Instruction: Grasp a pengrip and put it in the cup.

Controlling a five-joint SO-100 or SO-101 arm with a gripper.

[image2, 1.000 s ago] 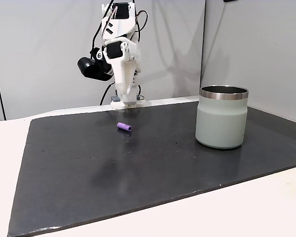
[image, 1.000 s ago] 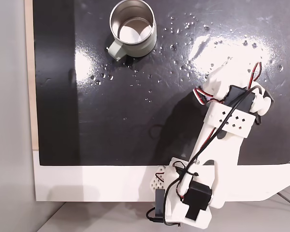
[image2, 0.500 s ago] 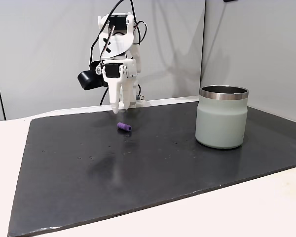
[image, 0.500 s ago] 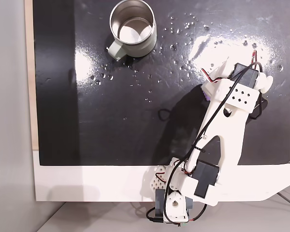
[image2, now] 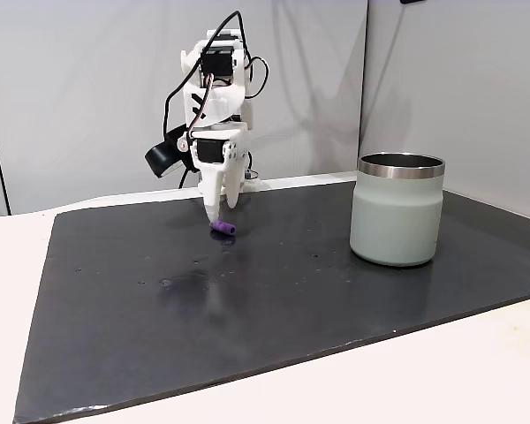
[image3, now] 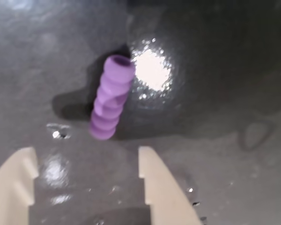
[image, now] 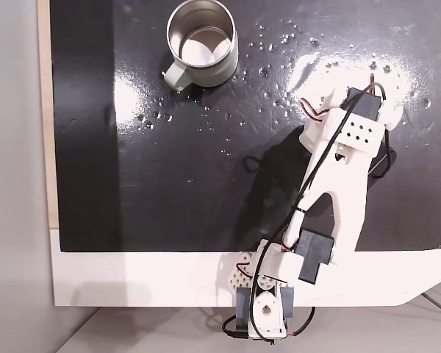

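Glossy black mat (image2: 274, 291) laid over a white table (image: 169, 279), plain grey wall behind, that's my whole world right now. My gripper (image2: 219, 210) is pointing straight down over the mat, tips just above the pengrip (image2: 222, 228), which is the little purple ribbed tube lying on its side. In the wrist view the pengrip (image3: 110, 104) sits just ahead of my two cream fingers (image3: 157, 176), which are spread apart with bare mat between them, so I'm partly open and holding nothing, and I can't tell if a tip is brushing it or not. In the fixed view from above, my white arm (image: 338, 191) stretches from the base at the mat's near edge up toward the far right corner and covers the pengrip's spot. The cup (image: 202, 43) is a brushed-steel mug standing upright near the far edge, well apart from me, with its pale handle sticking out to the lower left in that same view. From the side view the cup (image2: 397, 210) stands on the right of the mat, open top up.
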